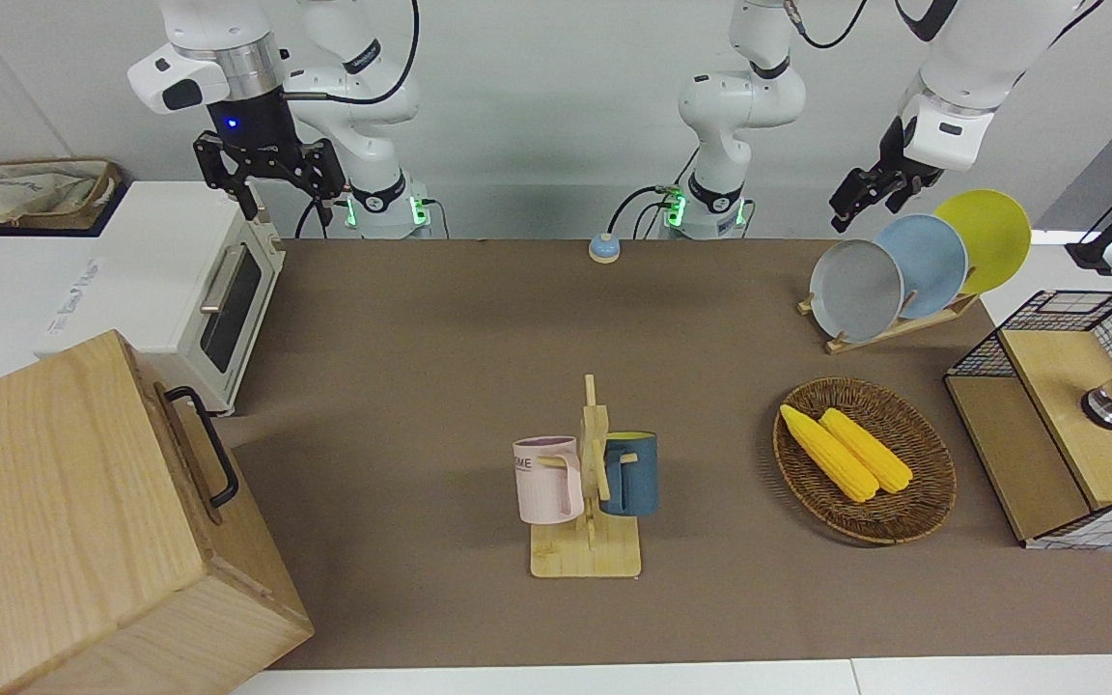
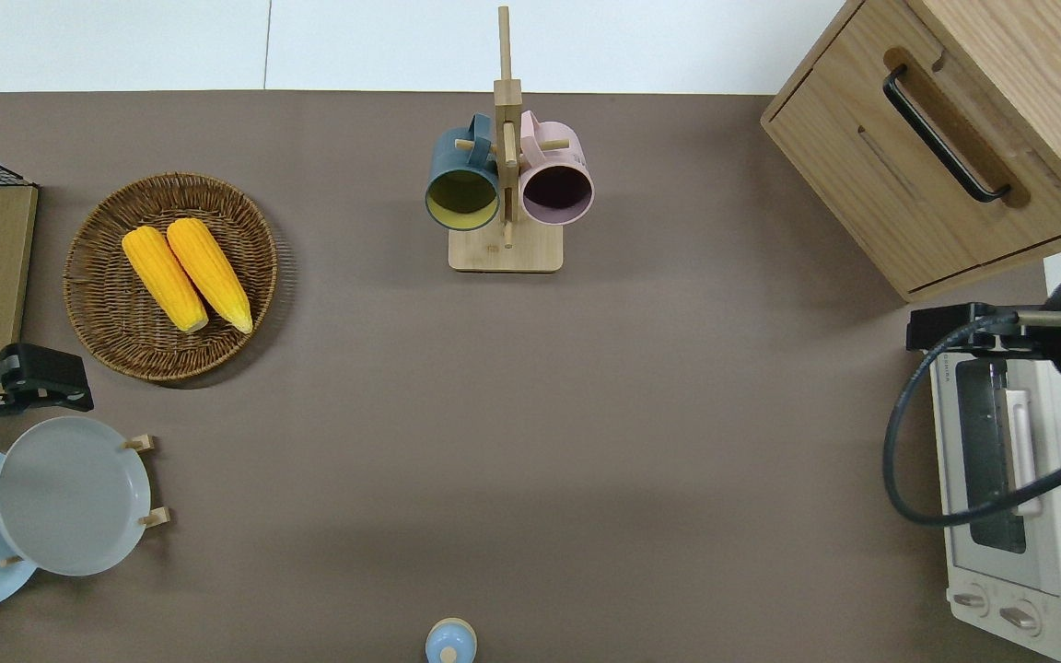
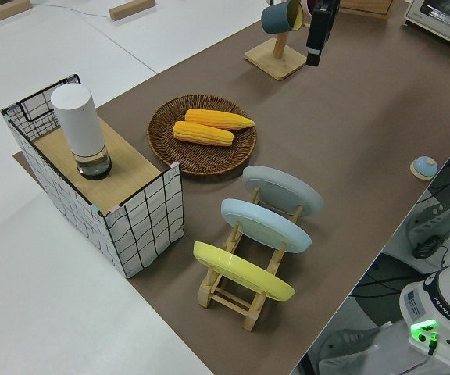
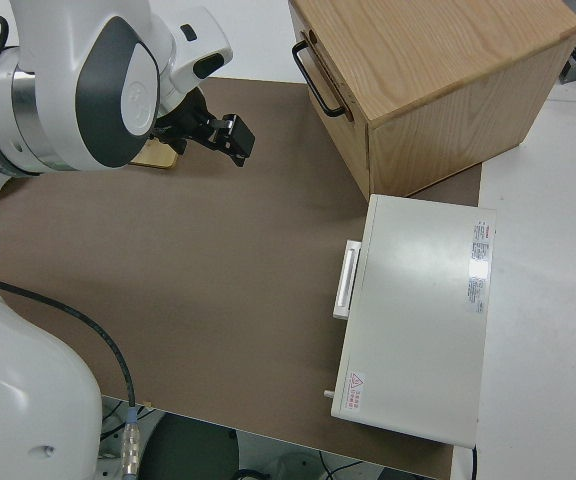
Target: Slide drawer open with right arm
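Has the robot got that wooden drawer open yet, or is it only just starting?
Only just starting. The drawer looks fully shut, its front flush with the wooden box, and nothing touches its black handle. The right hand hangs over the brown mat in front of the white toaster oven, holding nothing. The left arm is parked. Still to do: reach the handle, grip it and pull the drawer out.
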